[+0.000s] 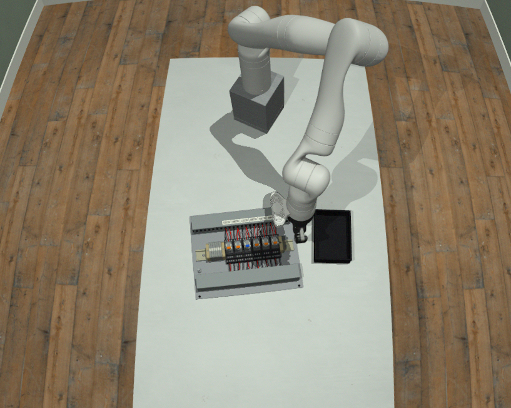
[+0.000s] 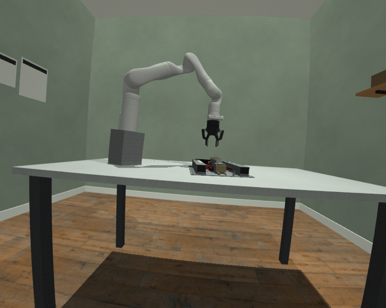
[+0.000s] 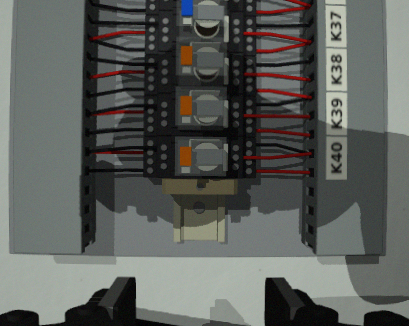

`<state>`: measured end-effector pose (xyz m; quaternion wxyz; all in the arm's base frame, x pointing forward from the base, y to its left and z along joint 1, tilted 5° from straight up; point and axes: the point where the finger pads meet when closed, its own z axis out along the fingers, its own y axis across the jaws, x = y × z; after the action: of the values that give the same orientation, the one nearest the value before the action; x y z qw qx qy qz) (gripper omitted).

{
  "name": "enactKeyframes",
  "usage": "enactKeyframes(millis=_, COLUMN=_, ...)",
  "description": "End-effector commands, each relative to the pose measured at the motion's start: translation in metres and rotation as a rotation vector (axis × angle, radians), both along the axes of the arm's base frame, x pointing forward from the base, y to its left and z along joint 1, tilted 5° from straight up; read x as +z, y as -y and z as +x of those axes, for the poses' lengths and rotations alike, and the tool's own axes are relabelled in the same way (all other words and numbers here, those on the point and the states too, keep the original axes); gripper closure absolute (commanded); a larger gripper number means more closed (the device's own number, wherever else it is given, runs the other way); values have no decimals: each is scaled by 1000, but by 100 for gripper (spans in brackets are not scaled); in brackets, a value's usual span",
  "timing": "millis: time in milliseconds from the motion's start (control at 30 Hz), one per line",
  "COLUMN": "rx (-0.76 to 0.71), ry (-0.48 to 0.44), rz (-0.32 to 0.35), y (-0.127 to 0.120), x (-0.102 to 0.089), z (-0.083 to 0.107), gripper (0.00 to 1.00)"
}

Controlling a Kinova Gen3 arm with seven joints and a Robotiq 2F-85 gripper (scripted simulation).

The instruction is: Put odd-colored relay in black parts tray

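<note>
Looking down, a pale grey table (image 1: pixel 264 342) stands on worn plank flooring, bearing the grey relay panel (image 1: pixel 247 283) flat and a rectangular black parts tray (image 1: pixel 332 260) just beside it. The blue-buttoned relay (image 1: pixel 246 247) sits third in the row. From the side, green walls surround; the gripper (image 2: pixel 212 141) hangs above, fingers half spread, empty. At the wrist, red and black wires flank boxy relays labelled K37–K40.

open air above relays (image 1: pixel 251 246), wire ducts (image 1: pixel 229 223) flanking

One blue-buttoned relay (image 1: pixel 246 246), black tray (image 1: pixel 332 236)
</note>
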<state>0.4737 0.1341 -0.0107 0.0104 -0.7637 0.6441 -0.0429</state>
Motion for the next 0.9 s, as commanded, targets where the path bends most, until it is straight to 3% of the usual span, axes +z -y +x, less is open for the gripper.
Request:
enactKeyframes(millis=0, rx=0, ry=2, rz=1, y=0, x=1, z=1, gripper=39)
enactKeyframes(millis=467, rx=0, ry=2, rz=1, y=2, x=1, z=1, gripper=39)
enactKeyframes(millis=800, rx=0, ry=2, rz=1, y=47, x=3, z=9, gripper=39)
enactKeyframes(millis=867, rx=0, ry=2, rz=1, y=47, x=3, z=9, gripper=39)
